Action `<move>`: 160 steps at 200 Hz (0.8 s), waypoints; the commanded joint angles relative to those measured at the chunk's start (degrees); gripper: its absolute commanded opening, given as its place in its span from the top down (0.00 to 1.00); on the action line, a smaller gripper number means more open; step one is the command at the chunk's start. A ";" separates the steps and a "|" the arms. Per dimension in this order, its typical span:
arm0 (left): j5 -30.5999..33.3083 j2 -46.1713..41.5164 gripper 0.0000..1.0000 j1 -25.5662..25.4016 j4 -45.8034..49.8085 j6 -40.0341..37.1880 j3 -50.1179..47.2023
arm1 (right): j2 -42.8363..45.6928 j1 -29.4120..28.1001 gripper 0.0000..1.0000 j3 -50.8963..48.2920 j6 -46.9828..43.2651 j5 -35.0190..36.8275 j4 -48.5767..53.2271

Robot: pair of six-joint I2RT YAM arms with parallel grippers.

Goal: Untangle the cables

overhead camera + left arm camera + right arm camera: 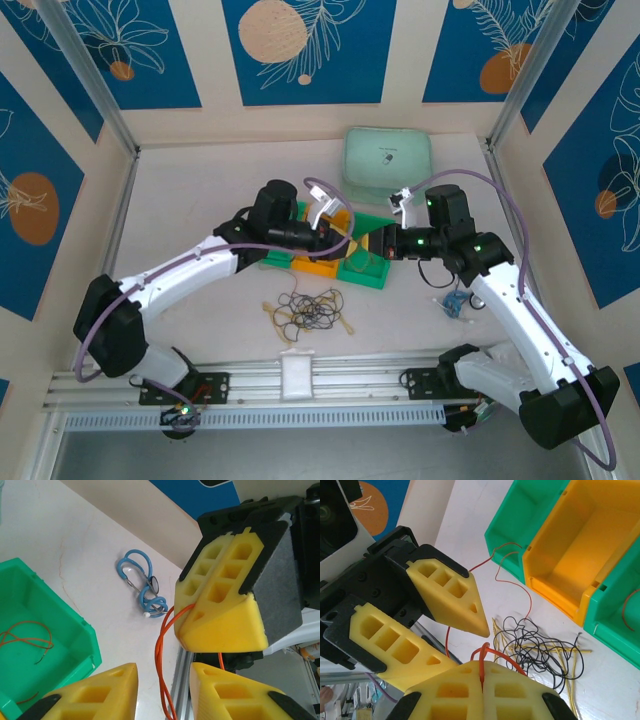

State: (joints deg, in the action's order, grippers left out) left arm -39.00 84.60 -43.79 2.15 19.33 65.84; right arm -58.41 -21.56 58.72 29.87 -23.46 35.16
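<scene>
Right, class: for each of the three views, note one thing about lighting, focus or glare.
Top external: even, soft light, only faint shadows on the table; the cables look tiny. Left wrist: blue stethoscope sharp, no glare. Right wrist: black cables crisp against the bright, nearly washed-out table.

Cables on the table before the bins, a case behind them, a stethoscope rightward.
</scene>
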 commanded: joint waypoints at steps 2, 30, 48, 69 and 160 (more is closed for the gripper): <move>-1.95 0.96 0.70 -0.67 -0.99 0.27 2.09 | -0.21 -0.56 1.00 -0.79 0.56 -2.07 -0.77; -1.99 1.87 0.73 -0.64 0.45 -0.17 2.79 | -0.24 -0.81 1.00 -1.06 0.81 -2.20 -1.22; -1.87 2.45 0.76 -0.61 1.47 -0.48 3.17 | -0.12 -0.79 1.00 -1.06 1.02 -2.38 -1.48; -1.87 2.85 0.77 -0.66 2.53 -0.85 3.42 | -0.04 -0.86 1.00 -1.06 0.99 -2.38 -1.45; 5.26 -0.06 1.00 -0.55 8.48 -3.67 3.51 | 0.99 0.44 1.00 -1.57 1.07 1.95 0.94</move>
State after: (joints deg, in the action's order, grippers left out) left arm -36.38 86.96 -44.05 7.40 17.52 67.90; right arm -58.39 -21.93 58.00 30.50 -23.11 34.17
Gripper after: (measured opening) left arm 0.050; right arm 0.053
